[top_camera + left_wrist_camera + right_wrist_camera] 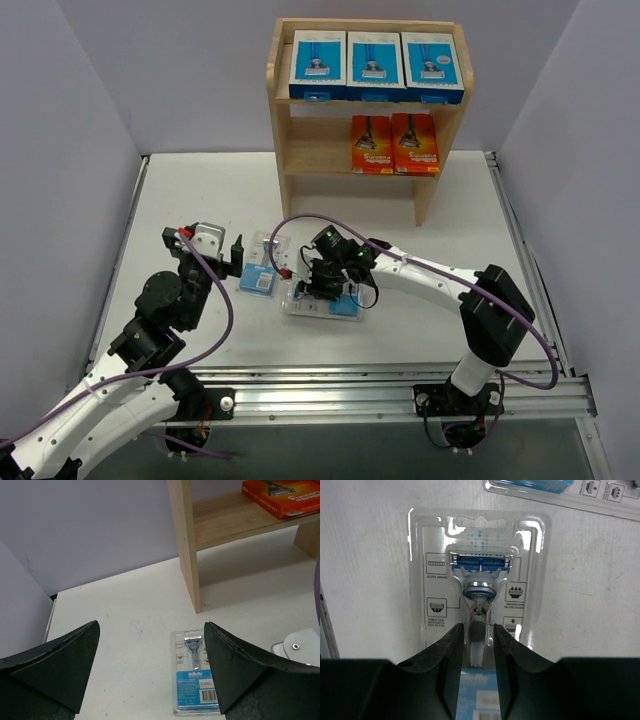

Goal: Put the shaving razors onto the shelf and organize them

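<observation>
To the left, the left gripper (151,630) hung with its jaws spread wide, holding nothing, above a clear razor pack (196,680) lying flat on the surface (200,200). Beside it lay a second razor pack (435,580), also flat. The right gripper (479,630) had its jaws slightly apart and opening above the raised ridge over the razor's handle. To me a hold there looked narrow and slippery: better to squeeze firmly, lift straight up and keep the pack level. Further right and behind stood the shelf (280,150), with blue boxes (373,62) above, orange boxes (393,143) below, and bare board left of these.
</observation>
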You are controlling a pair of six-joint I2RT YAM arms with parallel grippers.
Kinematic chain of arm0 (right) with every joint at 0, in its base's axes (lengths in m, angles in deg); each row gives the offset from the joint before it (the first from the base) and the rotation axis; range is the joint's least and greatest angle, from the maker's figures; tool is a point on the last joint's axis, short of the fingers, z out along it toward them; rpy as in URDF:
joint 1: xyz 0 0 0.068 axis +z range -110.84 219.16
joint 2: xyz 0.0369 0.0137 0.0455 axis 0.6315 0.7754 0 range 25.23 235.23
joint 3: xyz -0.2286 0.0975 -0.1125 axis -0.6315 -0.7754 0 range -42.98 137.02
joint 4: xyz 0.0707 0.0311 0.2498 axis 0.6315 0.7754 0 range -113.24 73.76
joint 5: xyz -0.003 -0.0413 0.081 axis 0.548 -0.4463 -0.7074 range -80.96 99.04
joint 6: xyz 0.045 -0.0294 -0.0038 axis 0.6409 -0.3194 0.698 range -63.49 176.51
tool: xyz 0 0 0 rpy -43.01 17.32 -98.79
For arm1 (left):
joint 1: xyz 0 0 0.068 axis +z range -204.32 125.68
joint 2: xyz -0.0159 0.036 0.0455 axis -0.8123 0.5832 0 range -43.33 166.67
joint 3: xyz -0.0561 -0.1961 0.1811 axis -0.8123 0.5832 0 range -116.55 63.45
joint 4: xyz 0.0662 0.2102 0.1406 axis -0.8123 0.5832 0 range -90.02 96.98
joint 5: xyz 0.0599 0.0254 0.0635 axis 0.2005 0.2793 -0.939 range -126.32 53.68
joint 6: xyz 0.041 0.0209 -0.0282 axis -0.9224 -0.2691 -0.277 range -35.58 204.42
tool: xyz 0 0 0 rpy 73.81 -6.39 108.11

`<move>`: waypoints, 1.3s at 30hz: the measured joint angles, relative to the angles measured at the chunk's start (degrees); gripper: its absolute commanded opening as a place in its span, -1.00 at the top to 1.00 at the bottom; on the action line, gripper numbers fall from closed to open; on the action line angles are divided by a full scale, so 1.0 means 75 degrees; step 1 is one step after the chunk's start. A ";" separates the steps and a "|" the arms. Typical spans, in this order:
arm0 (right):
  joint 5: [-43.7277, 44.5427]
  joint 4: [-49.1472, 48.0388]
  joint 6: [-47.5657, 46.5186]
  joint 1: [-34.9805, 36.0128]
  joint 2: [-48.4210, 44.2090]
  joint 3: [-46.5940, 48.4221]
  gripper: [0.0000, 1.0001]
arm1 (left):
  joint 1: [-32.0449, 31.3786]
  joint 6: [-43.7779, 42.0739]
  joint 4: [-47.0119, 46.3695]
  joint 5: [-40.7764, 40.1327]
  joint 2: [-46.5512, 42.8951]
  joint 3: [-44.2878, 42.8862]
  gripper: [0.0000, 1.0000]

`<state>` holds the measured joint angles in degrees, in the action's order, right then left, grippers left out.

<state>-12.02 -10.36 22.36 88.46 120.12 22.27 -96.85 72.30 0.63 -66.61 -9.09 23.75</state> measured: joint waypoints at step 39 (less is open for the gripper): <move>0.4945 -0.1064 1.1363 0.1300 -0.2186 -0.3142 -0.68 | 0.0000 -0.0009 0.0003 0.0035 0.0248 0.0000 -0.88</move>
<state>25.07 -18.33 107.58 98.21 103.73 -1.29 -96.85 72.23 0.65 -66.34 -7.23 23.75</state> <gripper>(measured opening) 0.844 0.942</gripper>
